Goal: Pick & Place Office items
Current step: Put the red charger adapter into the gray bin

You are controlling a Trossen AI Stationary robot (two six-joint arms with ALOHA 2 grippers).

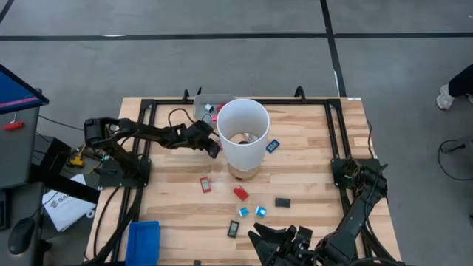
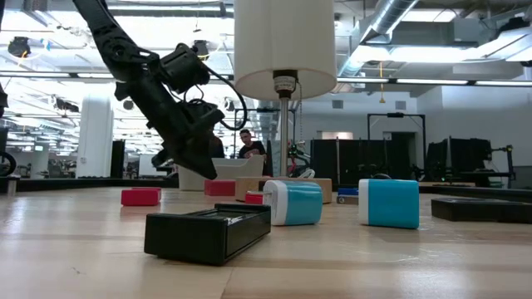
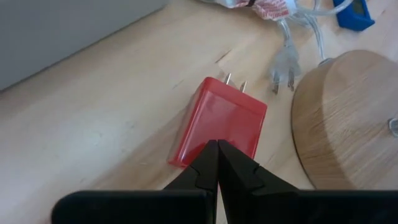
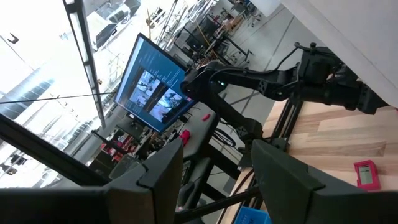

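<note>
Small office pieces lie flat on the wooden table: red ones (image 1: 205,185) (image 1: 241,193), light blue ones (image 1: 243,212) (image 1: 260,211) (image 1: 273,145), black ones (image 1: 282,202) (image 1: 233,229). My left gripper (image 1: 213,146) reaches in beside the tall white cylinder (image 1: 242,133). Its fingers are shut, (image 3: 217,146), just over a red block with two metal prongs (image 3: 221,118) that lies flat on the table. My right gripper (image 1: 277,244) waits at the near edge, open (image 4: 214,168), and points about level across the table. My left gripper has its shut fingertips (image 3: 211,155) over the red pronged block's end away from the prongs (image 3: 193,152), coming slanting down from the table's left. I cannot tell whether they touch it. The block lies flat on the table.
The cylinder stands on a round wooden base (image 3: 348,118), with a clear cord and plug (image 3: 283,62) beside it. A grey tray (image 1: 207,103) sits at the far edge and a blue tray (image 1: 144,240) at the near left corner. A black frame (image 1: 325,107) borders the table.
</note>
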